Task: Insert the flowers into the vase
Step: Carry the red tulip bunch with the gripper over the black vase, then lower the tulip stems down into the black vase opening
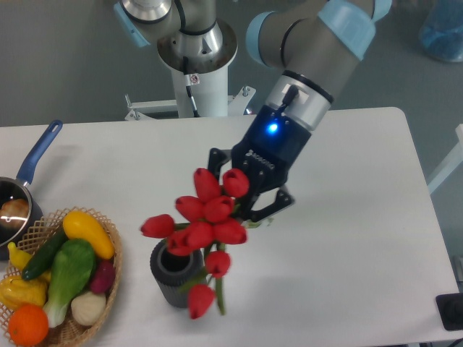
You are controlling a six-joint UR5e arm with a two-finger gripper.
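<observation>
Claw (249, 189) gripping red flowers (202, 220), overlapping ribbed dark vase (173, 278)

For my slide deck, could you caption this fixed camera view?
Gripper carries red tulips above the dark ribbed vase, beside a vegetable basket.

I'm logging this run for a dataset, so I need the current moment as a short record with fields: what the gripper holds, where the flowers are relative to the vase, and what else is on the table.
gripper: shut on the flowers, above the table
flowers: red tulips, held in the air, overlapping the vase mouth in this view; not seated inside
vase: dark grey, ribbed, upright on the table
basket: wicker, left of the vase, full of vegetables
saucepan: blue handle, far left edge
table: white
</observation>
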